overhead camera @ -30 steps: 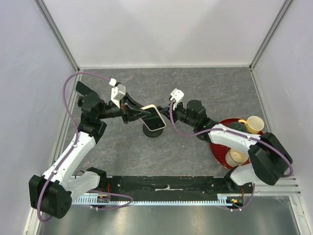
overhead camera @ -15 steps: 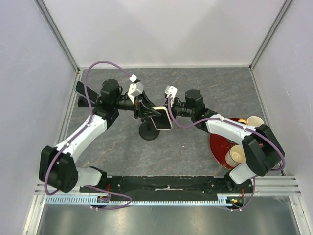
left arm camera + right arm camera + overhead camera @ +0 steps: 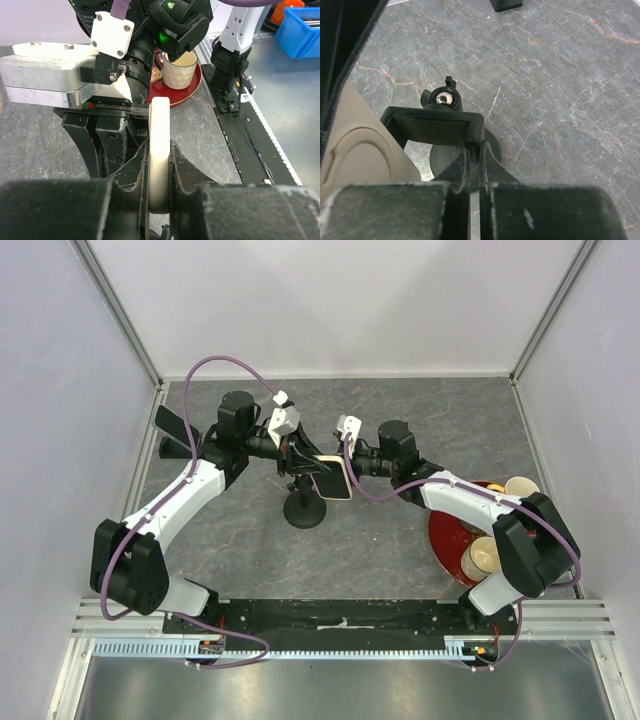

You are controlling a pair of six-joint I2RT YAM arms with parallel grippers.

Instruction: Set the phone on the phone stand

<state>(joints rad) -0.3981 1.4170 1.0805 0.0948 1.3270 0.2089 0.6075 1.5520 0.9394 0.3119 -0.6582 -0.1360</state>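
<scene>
Pinching the phone (image 3: 160, 115) edge-on between its fingers, the left gripper (image 3: 159, 152) has carried it slightly rightward since a second ago, above the stand (image 3: 304, 512). The right gripper (image 3: 475, 150), pressed together, sits at the stand. Grey marbled table (image 3: 400, 560); red plate (image 3: 443, 540) with cups (image 3: 522, 492); pale walls (image 3: 330, 300).

The phone (image 3: 335, 480), black glass with a pale pink rim, hangs tilted in the air, clamped in the left end effector (image 3: 315, 468). Just below it the black phone stand (image 3: 303, 512) stands upright on its round base on the table (image 3: 450, 430).
</scene>
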